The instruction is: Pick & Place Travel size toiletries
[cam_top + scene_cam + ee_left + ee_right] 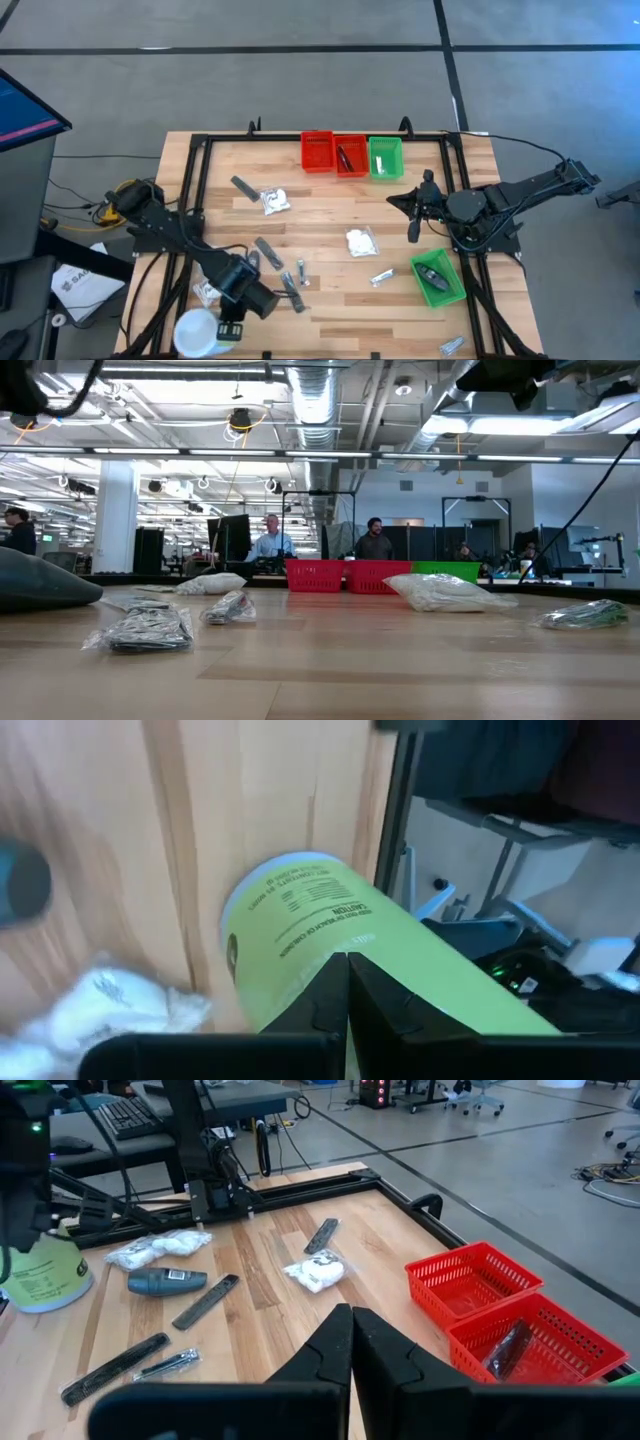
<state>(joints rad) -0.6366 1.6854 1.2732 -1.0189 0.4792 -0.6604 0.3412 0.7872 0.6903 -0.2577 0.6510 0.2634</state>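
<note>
Travel size toiletries lie scattered on the wooden table: white crinkly packets (274,201) (362,241) (315,1270), dark sticks (243,187) (268,250) (205,1300), a dark oval (165,1282) and silvery sachets (381,277). My left gripper (232,330) (348,970) is shut at the near left corner, right beside the white-and-green tub (197,333) (300,920), with nothing between its fingers. My right gripper (400,200) (350,1320) is shut and hangs above the table's right side, holding nothing. My left gripper's shut fingertips stand in front of the tub's green side (400,950), slanting down from above. I cannot tell whether they touch it.
Two red bins (317,152) (350,156) and a green bin (385,158) stand along the far edge. Another green bin (437,277) sits near the right edge. A black frame (200,170) borders the table. People sit in the room beyond (270,540).
</note>
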